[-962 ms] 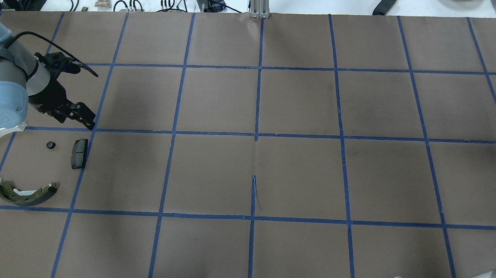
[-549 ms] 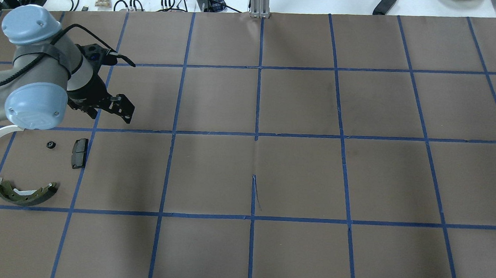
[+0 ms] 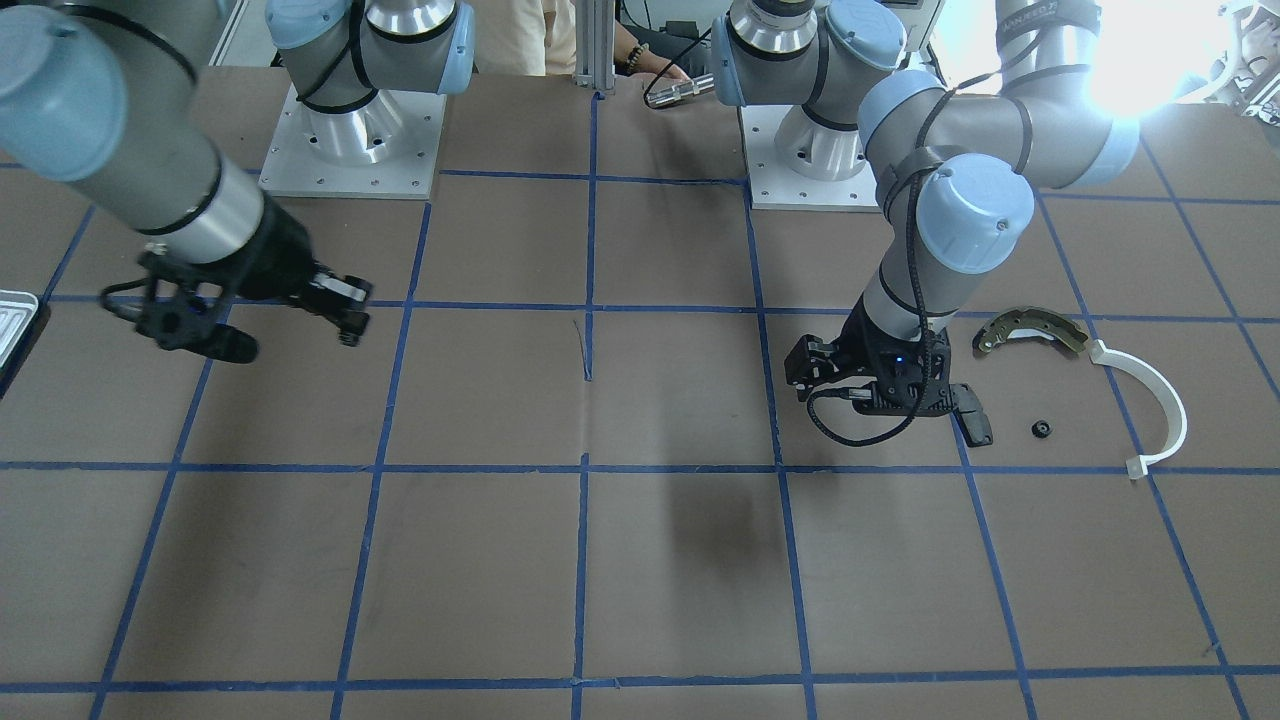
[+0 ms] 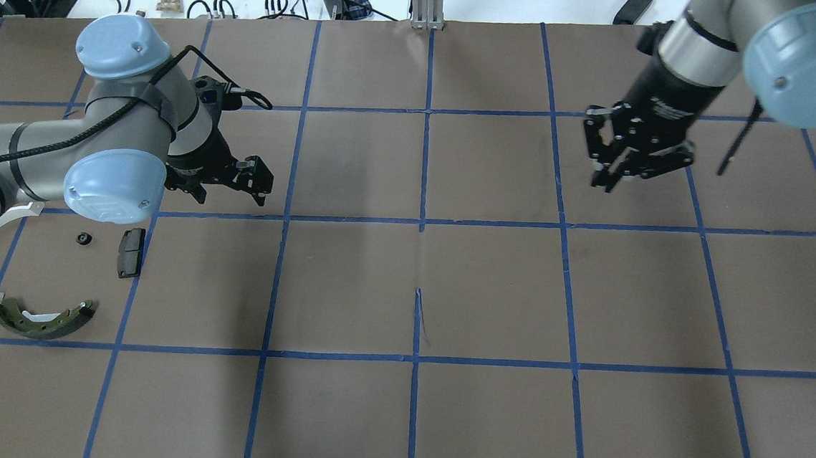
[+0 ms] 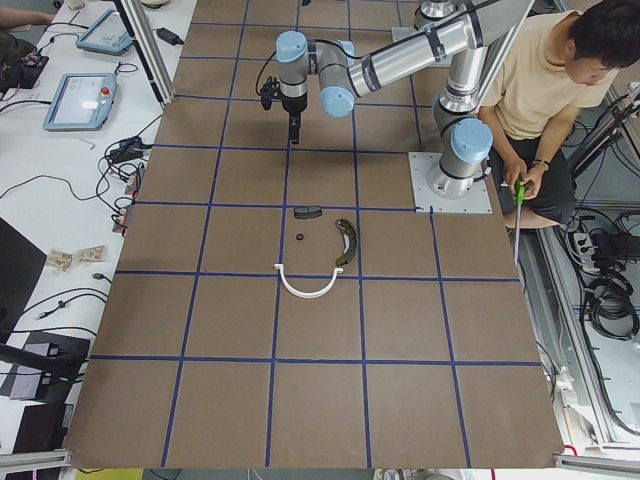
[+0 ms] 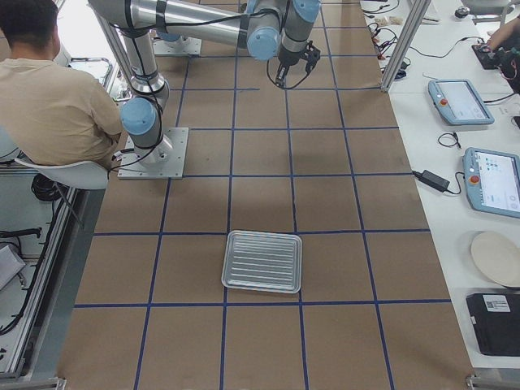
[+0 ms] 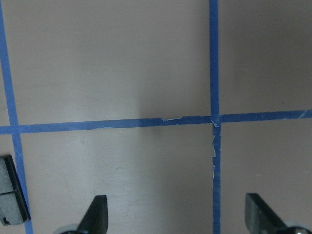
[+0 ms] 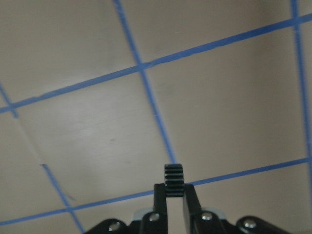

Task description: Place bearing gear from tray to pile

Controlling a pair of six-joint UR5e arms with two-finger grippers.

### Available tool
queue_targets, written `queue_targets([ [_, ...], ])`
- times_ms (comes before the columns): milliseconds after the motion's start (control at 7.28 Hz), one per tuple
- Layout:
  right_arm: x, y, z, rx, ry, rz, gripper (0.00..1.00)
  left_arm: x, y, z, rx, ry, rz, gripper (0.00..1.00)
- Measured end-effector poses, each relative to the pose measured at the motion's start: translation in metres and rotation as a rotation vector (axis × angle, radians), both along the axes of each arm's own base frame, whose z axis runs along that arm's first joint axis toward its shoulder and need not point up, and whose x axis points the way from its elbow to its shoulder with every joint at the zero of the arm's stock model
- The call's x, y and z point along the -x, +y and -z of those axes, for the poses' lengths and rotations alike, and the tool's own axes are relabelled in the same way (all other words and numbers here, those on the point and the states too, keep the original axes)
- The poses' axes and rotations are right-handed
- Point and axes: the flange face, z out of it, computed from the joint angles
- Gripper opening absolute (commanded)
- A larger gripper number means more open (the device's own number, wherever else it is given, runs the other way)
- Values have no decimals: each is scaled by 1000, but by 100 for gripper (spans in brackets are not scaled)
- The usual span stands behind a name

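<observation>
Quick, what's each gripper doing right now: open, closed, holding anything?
Left gripper: open, holding nothing.
Right gripper: closed on the small black bearing gear at its fingertips.

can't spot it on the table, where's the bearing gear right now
The bearing gear is pinched in the right gripper, over the table in the right half of the overhead view, far from the pile at the left edge.

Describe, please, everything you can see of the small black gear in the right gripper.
The gear is small, black and finely ridged across its top; material unclear. It sits pinched between the right gripper's fingers, its toothed edge poking past their tips, held in the air above the brown table covering, touching nothing else.
</observation>
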Motion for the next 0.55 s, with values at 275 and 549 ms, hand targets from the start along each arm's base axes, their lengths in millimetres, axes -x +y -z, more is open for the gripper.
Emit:
queue_targets([
  [275,-96,-13,39,21,-101,37,6,10,0,-4,13,0,-5,100],
  [549,-159,-22,100,10,-157,-13,99,15,1,-14,34,19,-4,100],
])
